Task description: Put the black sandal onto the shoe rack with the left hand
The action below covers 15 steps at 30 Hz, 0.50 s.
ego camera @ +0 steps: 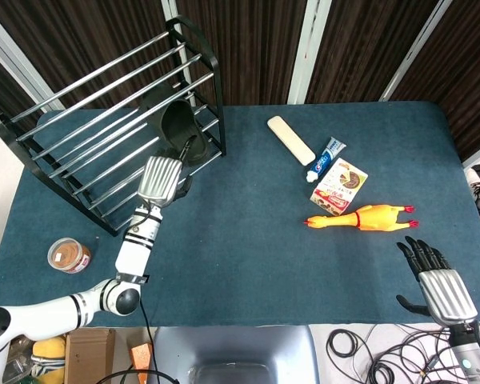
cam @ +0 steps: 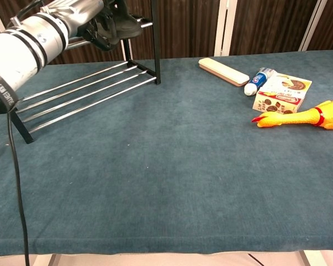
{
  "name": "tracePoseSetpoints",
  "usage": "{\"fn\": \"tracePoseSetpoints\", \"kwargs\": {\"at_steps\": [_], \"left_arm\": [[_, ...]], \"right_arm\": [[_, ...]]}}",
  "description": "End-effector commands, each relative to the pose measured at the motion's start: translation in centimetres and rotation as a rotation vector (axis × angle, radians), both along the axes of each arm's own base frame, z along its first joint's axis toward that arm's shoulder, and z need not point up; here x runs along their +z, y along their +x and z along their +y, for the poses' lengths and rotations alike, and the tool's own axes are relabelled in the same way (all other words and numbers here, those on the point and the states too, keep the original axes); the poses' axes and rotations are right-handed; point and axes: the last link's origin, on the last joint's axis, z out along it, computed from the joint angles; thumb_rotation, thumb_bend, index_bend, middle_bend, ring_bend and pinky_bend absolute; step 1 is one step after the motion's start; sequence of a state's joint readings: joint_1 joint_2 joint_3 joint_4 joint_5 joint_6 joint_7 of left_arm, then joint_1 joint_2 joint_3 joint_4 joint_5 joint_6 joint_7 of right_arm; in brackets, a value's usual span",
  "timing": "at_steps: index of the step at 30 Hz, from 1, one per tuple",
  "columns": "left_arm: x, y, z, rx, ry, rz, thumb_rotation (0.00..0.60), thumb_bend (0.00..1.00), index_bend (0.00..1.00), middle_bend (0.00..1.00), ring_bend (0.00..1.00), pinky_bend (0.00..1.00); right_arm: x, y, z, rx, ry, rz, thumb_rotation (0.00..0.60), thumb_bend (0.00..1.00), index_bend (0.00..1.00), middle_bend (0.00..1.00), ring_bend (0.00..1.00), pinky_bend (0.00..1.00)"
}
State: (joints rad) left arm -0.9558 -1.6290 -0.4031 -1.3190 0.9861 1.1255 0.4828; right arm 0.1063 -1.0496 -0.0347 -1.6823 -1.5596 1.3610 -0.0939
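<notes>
The black sandal lies tilted among the bars of the middle shelf of the black shoe rack, near the rack's right end. My left hand reaches in from the front, and its fingers grip the sandal's near end. In the chest view the left hand holds the sandal at the top left, above the rack's lower bars. My right hand hangs open off the table's front right corner, with nothing in it.
A round tin stands at the table's front left. At the right lie a cream bar, a toothpaste tube, a snack box and a yellow rubber chicken. Blue cloth covers the table.
</notes>
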Motion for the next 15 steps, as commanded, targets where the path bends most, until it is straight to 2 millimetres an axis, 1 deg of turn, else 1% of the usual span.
{"fn": "tracePoseSetpoints", "kwargs": {"at_steps": [1,4,9,15], "left_arm": [[-0.3,0.2,0.8,0.015,-0.001,-0.027,0.6,0.42,0.09,0.4,0.32,0.38],[-0.7,0.4,1.3,0.022,0.001,-0.055,0.6,0.42,0.09,0.39,0.31,0.38],[-0.9,0.7,2.0,0.009,0.017,-0.087,0.6,0.42,0.07,0.33,0.25,0.38],[-1.1,0.8,2.5,-0.003,0.025,-0.108,0.6,0.42,0.07,0.31,0.24,0.38]], "right_arm": [[0.0,0.0,0.0,0.0,0.0,-0.001,0.6,0.13,0.0,0.0,0.0,0.14],[0.0,0.0,-0.1,-0.001,-0.001,-0.001,0.6,0.13,0.0,0.0,0.0,0.14],[0.2,-0.1,0.0,-0.002,-0.003,-0.005,0.6,0.13,0.0,0.0,0.0,0.14],[0.2,-0.1,0.0,-0.001,-0.003,-0.005,0.6,0.13,0.0,0.0,0.0,0.14]]}}
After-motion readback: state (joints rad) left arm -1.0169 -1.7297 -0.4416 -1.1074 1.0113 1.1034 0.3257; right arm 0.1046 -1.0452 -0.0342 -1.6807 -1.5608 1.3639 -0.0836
